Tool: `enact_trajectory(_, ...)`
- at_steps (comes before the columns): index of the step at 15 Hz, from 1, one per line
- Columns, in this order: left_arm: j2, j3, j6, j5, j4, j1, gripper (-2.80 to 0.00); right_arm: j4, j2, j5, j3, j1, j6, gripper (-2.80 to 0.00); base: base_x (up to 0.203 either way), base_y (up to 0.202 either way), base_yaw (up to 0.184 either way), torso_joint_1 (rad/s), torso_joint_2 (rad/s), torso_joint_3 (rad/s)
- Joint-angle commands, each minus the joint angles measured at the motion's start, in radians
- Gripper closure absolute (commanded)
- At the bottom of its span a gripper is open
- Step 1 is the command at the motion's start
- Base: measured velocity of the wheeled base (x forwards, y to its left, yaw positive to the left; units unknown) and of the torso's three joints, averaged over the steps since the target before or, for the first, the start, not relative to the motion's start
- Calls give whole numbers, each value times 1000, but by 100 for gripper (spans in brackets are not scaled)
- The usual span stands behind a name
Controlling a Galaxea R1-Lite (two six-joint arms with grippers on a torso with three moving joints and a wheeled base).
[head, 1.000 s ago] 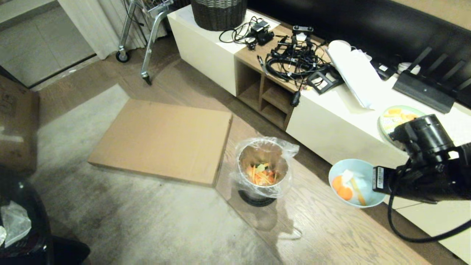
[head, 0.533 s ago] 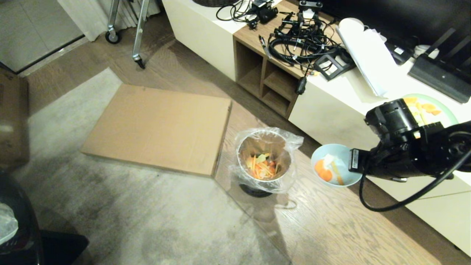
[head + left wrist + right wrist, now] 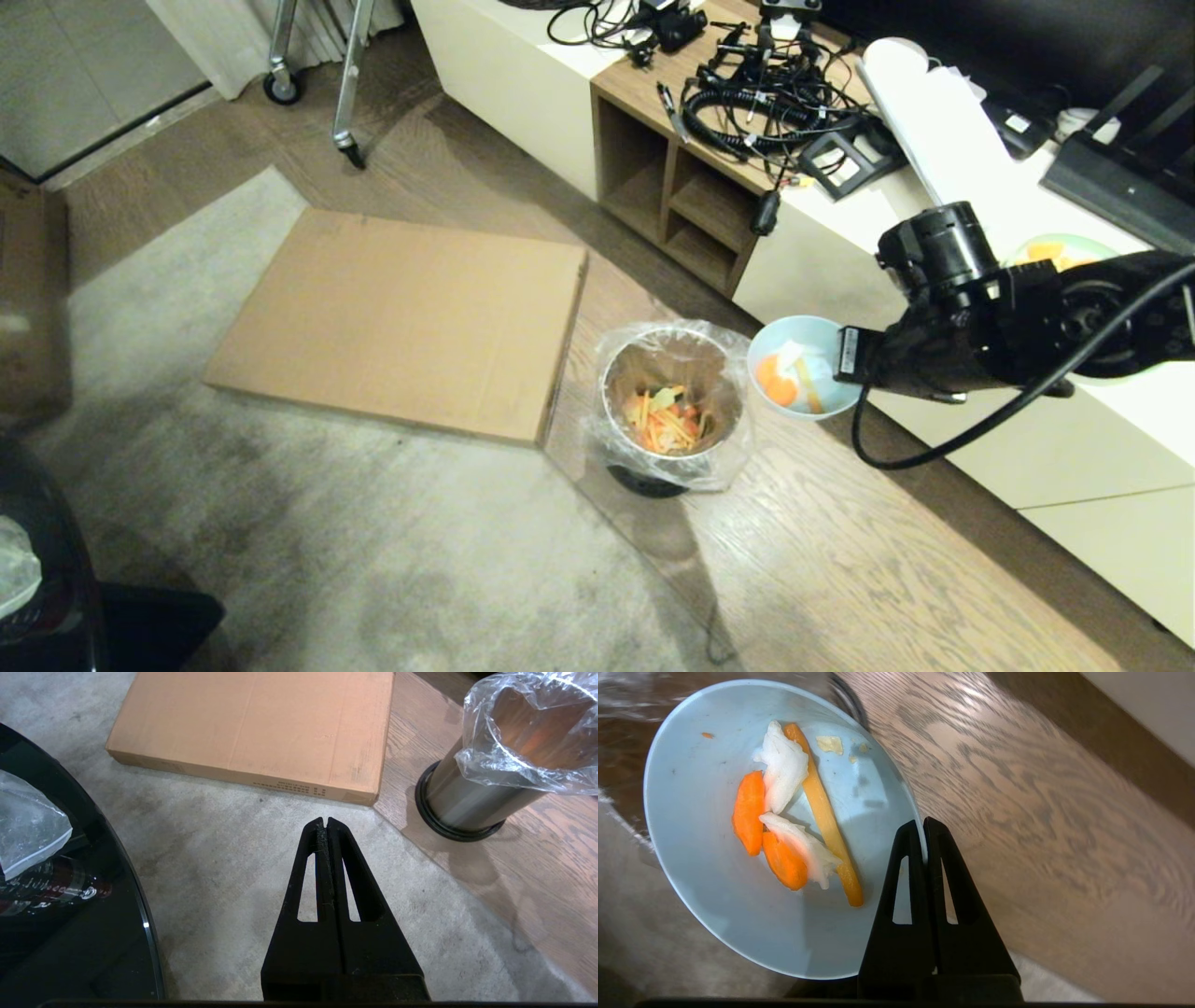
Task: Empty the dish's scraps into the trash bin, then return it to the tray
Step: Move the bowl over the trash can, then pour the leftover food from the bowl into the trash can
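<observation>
My right gripper (image 3: 843, 366) (image 3: 923, 823) is shut on the rim of the dish (image 3: 814, 338) (image 3: 710, 891), a small pale blue bowl held in the air. Orange and white scraps (image 3: 780, 381) (image 3: 784, 812) lie inside it. The dish hangs just to the right of the trash bin (image 3: 618, 392) (image 3: 467, 802), its edge level with the bin's lined rim. The steel bin holds orange scraps in its clear bag. My left gripper (image 3: 325, 822) is shut on nothing, held still well above the floor. The tray is out of view.
A flat cardboard box (image 3: 401, 322) lies on the floor left of the bin. A low white cabinet (image 3: 1027, 448) runs along the right, carrying cables (image 3: 756, 112) and a pale green plate (image 3: 1074, 247) with orange scraps. A black glass table (image 3: 70, 914) is at my left.
My right arm has carried the dish leftward from the cabinet front to beside the bin's rim. The head view has also tipped down, shifting the scene.
</observation>
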State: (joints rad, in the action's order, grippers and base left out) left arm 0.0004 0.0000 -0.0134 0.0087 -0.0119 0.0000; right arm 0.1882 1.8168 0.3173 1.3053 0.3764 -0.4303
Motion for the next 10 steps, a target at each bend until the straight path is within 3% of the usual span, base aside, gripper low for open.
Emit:
enact_trajectory(1,0,0,0,1,0,0,0,-13,44,30,36,24,47,0,0,0,0,0,0,0)
enact_trajectory(3,0,0,0,1,0,0,0,-73,109,112,61,44,117,0,0,0,0,0,0,0)
enact_trajectory(8,0,0,-2,1,1,0,0,-361,210,151,104,63,254,0,0,0,0,0,0,0)
enact_trajectory(10,0,0,-2,1,0,0,0,-507,241,158,101,63,354,0,0,0,0,0,0,0)
